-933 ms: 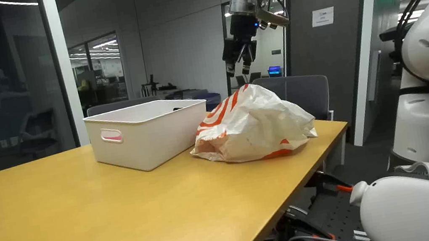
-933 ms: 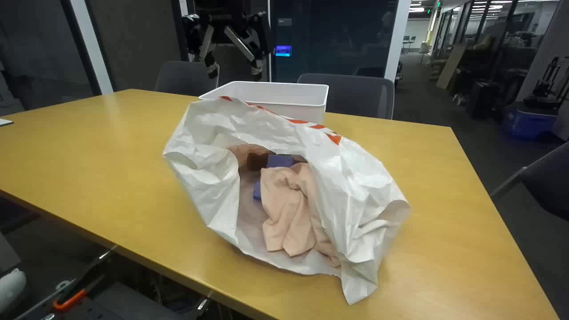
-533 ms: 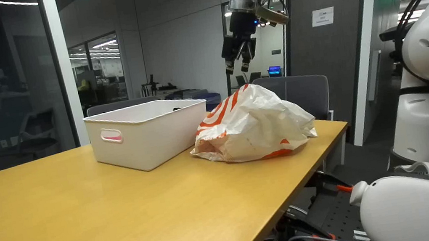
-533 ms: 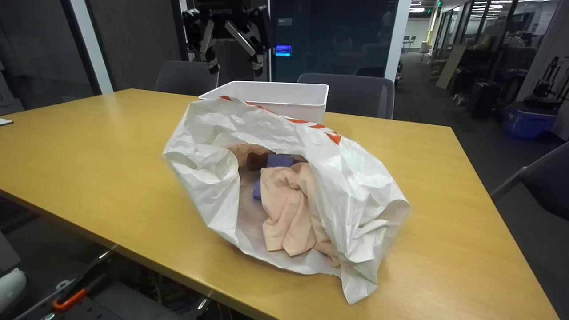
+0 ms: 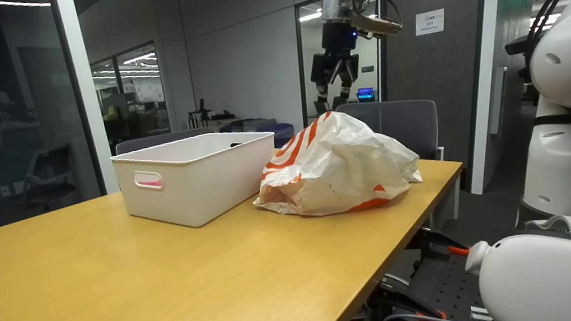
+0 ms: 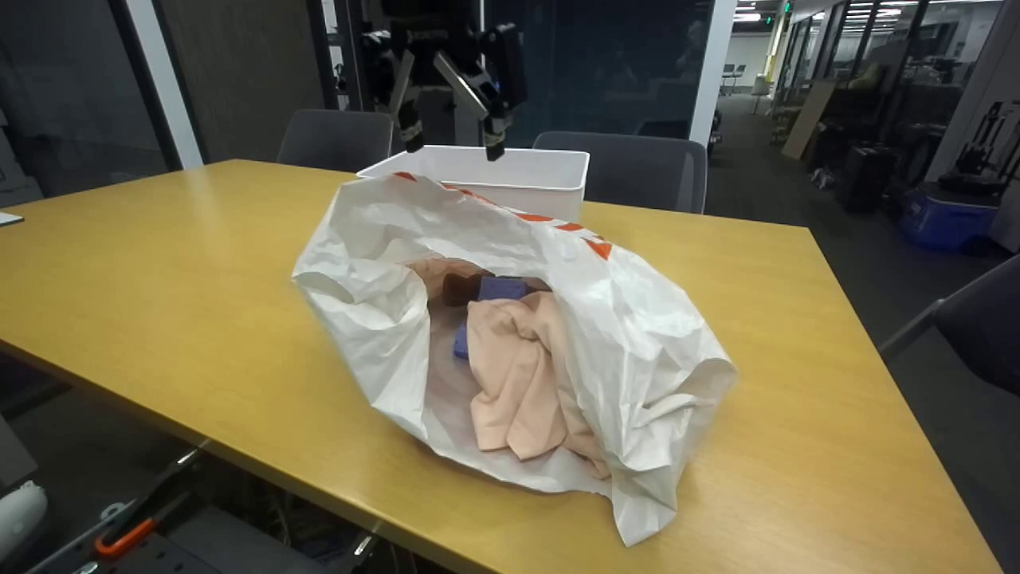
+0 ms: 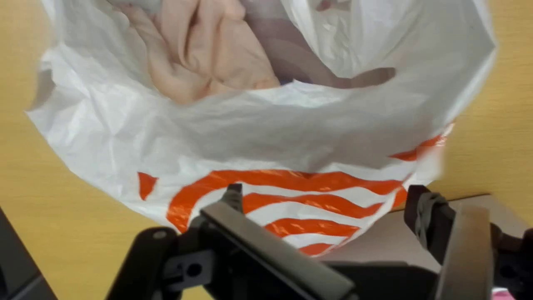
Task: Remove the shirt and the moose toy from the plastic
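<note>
In an exterior view the tool (image 5: pixel 334 95) hangs above the bag (image 5: pixel 346 168), apart from it, its jaws well parted on nothing. The bag lies on the bench (image 5: pixel 156 281); a white bin (image 5: pixel 226 178) stands just beside it at the left, contact not determinable. The bag's mouth is turned away here, so its contents cannot be inspected.

In an exterior view the mouth faces near. The shirt (image 6: pixel 518 375), peach, lies inside toward the right of the opening. Beyond it, deeper in, a purple block (image 6: pixel 502 288) shows in part, with a dark brown toy (image 6: pixel 458 289) at its left, presumed the moose; too little is exposed to confirm.

In the wrist view the tool's jaws stand wide over the bag's striped side, holding nothing. Shirt folds are visible through the mouth.

Progress: neither removal is done; shirt and toy are both outstanding. The shirt, lying nearer the mouth, is judged the readier first pick, clearing access to the toy.
</note>
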You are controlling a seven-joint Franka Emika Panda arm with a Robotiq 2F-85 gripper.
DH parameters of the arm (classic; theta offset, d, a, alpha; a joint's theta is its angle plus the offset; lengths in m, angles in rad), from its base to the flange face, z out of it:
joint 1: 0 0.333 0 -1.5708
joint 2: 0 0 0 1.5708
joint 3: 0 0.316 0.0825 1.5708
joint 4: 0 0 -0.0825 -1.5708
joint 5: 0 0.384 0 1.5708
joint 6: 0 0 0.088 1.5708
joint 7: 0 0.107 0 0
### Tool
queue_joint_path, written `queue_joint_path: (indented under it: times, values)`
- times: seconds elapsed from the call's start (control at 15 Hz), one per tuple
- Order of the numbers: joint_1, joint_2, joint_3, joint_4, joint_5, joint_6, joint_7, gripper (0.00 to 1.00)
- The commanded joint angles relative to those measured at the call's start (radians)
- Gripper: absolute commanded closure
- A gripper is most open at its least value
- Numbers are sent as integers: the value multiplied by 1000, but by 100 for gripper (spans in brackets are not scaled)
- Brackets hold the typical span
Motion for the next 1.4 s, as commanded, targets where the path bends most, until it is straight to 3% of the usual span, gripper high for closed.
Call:
queue_joint_path:
  times: [0.0, 0.13, 0.33, 0.67, 1.0, 1.2, 1.33]
  values:
    - [-107, -57, -33, -60, -89, -53, 48, 0]
    - [-147, -46, -58, -97, -126, -82, 41, 0]
    - [-144, -14, -111, -166, -97, -64, -18, 0]
    - [-152, 140, -132, -197, -113, 154, -9, 0]
    - [-92, 319, -180, -138, 40, 351, -118, 0]
    - [-44, 374, -208, -99, 188, 447, -264, 0]
    - [-46, 418, -196, -62, 193, 489, -300, 0]
